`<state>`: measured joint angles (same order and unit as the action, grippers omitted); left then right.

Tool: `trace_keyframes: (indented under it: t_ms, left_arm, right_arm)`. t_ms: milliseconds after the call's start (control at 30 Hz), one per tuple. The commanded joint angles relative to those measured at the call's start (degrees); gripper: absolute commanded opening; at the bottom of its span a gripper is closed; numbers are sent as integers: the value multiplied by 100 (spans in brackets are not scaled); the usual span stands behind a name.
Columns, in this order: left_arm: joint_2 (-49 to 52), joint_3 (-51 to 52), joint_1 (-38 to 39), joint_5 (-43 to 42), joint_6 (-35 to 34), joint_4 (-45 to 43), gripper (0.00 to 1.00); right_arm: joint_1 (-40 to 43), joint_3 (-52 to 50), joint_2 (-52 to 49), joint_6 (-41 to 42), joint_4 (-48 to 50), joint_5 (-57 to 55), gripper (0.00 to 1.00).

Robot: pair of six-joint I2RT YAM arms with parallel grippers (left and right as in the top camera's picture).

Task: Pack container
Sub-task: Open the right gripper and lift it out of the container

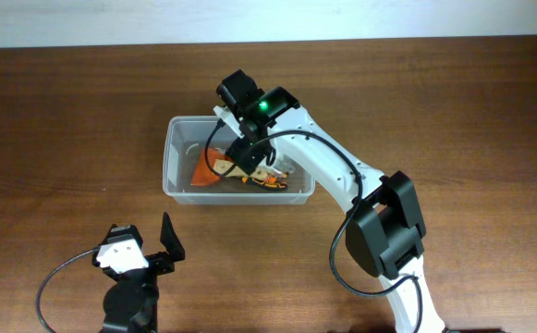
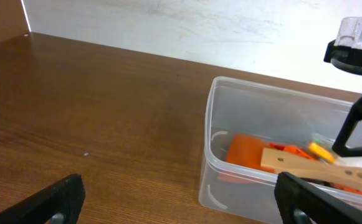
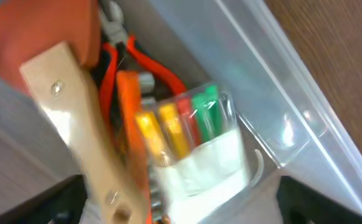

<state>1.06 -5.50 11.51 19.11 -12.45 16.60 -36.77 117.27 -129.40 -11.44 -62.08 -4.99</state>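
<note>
The container (image 1: 169, 157), a clear plastic tub with a rim, stands on the wooden table at centre. It also shows in the left wrist view (image 2: 243, 180) and in the right wrist view (image 3: 293, 93). Inside lie a wooden-handled tool with an orange blade (image 3: 75, 118), red-handled pliers (image 3: 152, 68) and a small clear case of coloured bits (image 3: 193, 143). My right gripper (image 1: 250, 153) hangs over the tub's middle, open, its fingers (image 3: 181, 205) apart either side of the case. My left gripper (image 1: 143, 248) is open and empty near the table's front left (image 2: 181, 202).
The brown wooden table (image 1: 65, 111) runs to a white wall at the back. The right arm's white links (image 1: 342, 176) reach across from the front right to the tub.
</note>
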Motion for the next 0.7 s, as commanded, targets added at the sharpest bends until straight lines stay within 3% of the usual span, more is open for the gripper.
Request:
trace_keyframes:
  t_ms: [0,167,367,667]
  left_arm:
    - [-28,17,24,20,50,11,99]
    - [-28,15,24,20,50,11,99]
    - [-28,15,24,20,50,11,99]
    - [-28,15,24,20,50,11,99]
  right_arm:
    - [70,184,254,289,-57,-66,99]
    - [256,516,765,767,-476,-289,99]
    - [1054,671,1617,1646,-1067,-474,99]
    - [2651,671,2223,1777,-1475,-450,99]
